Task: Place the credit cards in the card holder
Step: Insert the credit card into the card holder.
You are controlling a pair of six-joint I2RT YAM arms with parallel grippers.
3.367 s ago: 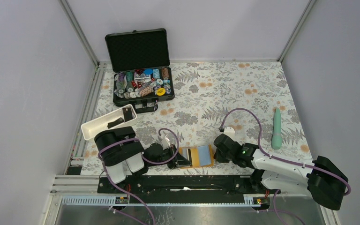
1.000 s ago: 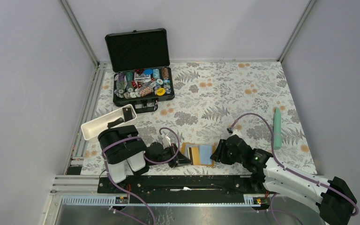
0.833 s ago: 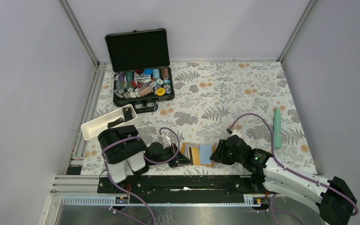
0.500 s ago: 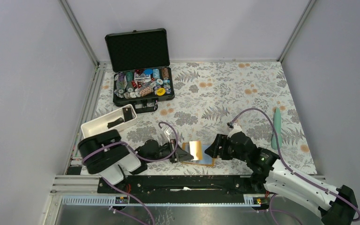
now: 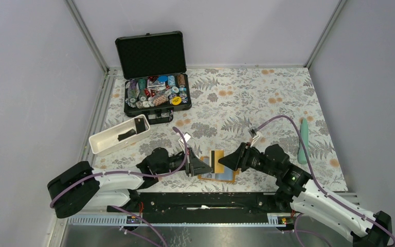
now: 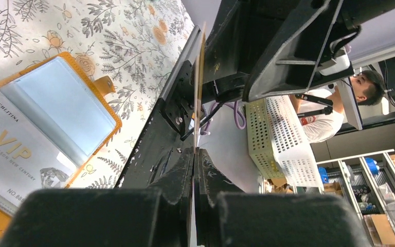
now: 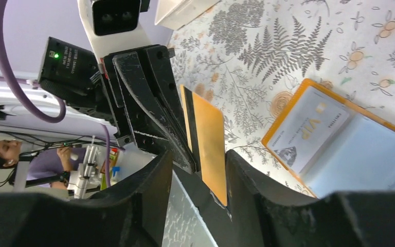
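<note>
A gold credit card (image 5: 217, 160) with a black stripe is held about level above the table. My left gripper (image 5: 200, 167) is shut on its left end; the left wrist view shows the card (image 6: 199, 98) edge-on, pinched between the jaws of that gripper (image 6: 195, 152). My right gripper (image 5: 225, 160) faces it from the right. In the right wrist view this gripper (image 7: 199, 164) is open around the card (image 7: 208, 144), which lies against one finger. The orange card holder (image 5: 227, 176) lies open below, a pale VIP card (image 7: 308, 134) in one sleeve.
A white tray (image 5: 118, 136) with dark items sits at the left. Behind it an open black case (image 5: 157, 98) holds poker chips. A teal handle-like object (image 5: 303, 141) lies at the right. The black base rail (image 5: 200, 200) runs along the near edge.
My left gripper lifted the gold card off the open holder and held it about level. The right gripper rose and moved left until its jaws straddled the card's free end.
</note>
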